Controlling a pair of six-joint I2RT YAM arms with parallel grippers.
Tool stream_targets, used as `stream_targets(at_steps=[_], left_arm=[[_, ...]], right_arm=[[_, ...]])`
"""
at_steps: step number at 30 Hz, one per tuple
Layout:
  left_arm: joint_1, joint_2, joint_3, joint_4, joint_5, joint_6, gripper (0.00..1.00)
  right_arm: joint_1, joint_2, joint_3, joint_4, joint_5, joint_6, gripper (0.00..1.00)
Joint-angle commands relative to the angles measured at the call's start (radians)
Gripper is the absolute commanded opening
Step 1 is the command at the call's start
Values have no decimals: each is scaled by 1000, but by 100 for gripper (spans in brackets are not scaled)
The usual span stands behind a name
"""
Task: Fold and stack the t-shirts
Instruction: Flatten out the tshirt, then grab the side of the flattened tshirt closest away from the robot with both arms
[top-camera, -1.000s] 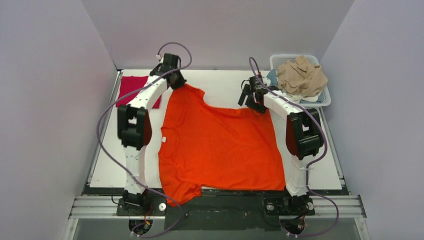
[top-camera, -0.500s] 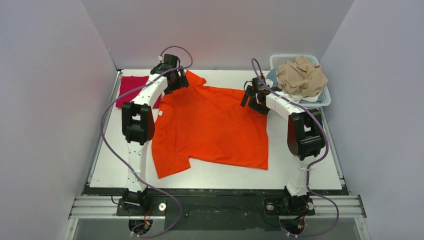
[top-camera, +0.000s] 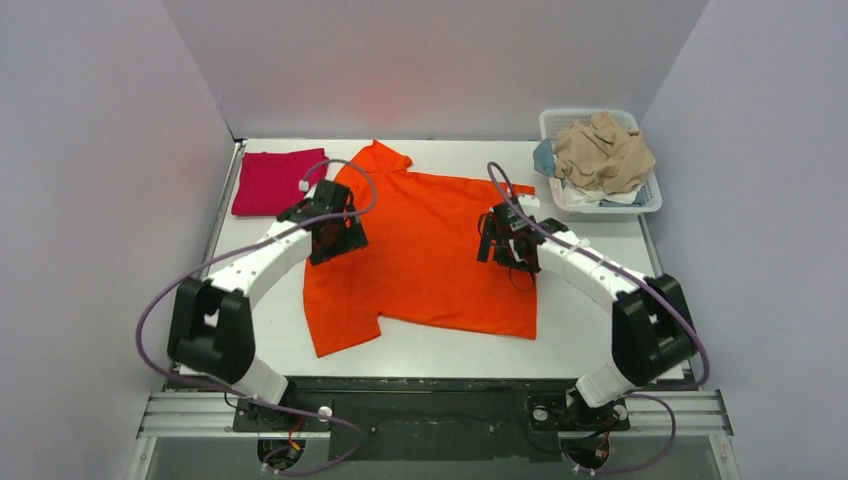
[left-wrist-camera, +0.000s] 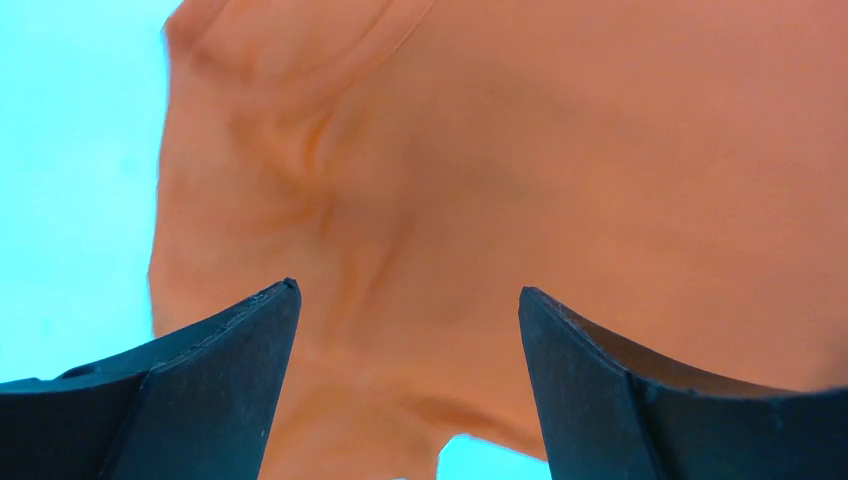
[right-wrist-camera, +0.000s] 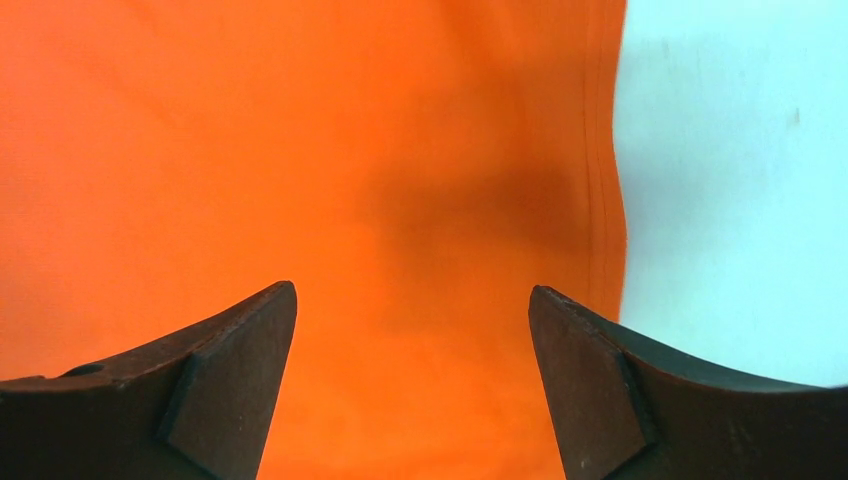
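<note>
shirt (top-camera: 430, 250) now flat on desk (top-camera: 450, 352); I've let go, still above it | left fingers (left-wrist-camera: 180, 390) apart, empty; right fingers (right-wrist-camera: 600, 390) apart, empty | folding can start

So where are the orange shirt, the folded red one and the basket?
orange shirt (top-camera: 430, 250), top view, middle of its body.
folded red shirt (top-camera: 275, 182), top view, centre of the folded cloth.
basket (top-camera: 610, 207), top view, its near wall.
</note>
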Motion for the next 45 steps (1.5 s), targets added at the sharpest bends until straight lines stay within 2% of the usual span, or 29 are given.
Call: stream_targets(at_steps=[1, 3, 7, 9, 10, 13, 17, 19, 20, 22, 23, 25, 28, 31, 38, 41, 42, 44, 45], left_arm=[[-21, -288, -243, -59, -120, -214, 91], [-24, -381, -352, -150, -134, -331, 91], [-29, -546, -543, -262, -138, -430, 91], [-29, -620, -618, -256, -102, -452, 87], [-30, -659, -658, -242, -67, -457, 82], [-31, -705, -727, -214, -3, -479, 74], [-30, -703, -806, -116, 36, -493, 58], [-32, -684, -815, -104, 60, -495, 45], [-33, -674, -813, -108, 60, -495, 42], [-35, -674, -809, -118, 49, -491, 31], [-35, -676, -810, -114, 44, -488, 11], [-35, -682, -810, -106, 50, -479, 0], [-37, -686, -810, -115, 60, -476, 0], [-38, -703, -816, -136, 75, -478, 0], [-55, -735, -828, -175, 93, -493, 0], [-71, -758, -808, -221, 100, -505, 0], [-88, -765, -804, -246, 112, -513, 0], [-123, -799, -797, -293, 139, -534, 0], [-140, -827, -796, -309, 147, -554, 0]], right_arm=[[63, -237, -198, -96, 105, 118, 81], [96, -340, -293, -116, 128, 176, 81], [136, -524, -449, -173, 151, 283, 81], [142, -593, -510, -179, 145, 317, 80], [144, -610, -524, -183, 145, 326, 80], [145, -662, -569, -199, 151, 363, 80], [145, -669, -592, -194, 158, 381, 79], [147, -663, -598, -195, 150, 384, 78], [147, -661, -603, -194, 151, 388, 78], [146, -653, -611, -183, 162, 398, 76], [145, -648, -612, -176, 168, 399, 75], [146, -628, -613, -149, 172, 408, 72], [145, -583, -609, -85, 161, 421, 65], [146, -543, -606, -74, 124, 434, 52], [133, -460, -646, -87, 128, 469, 38], [132, -433, -644, -99, 131, 467, 18], [130, -440, -646, -108, 137, 469, 7], [116, -479, -661, -152, 143, 474, 0], [109, -515, -672, -184, 139, 471, 0]])
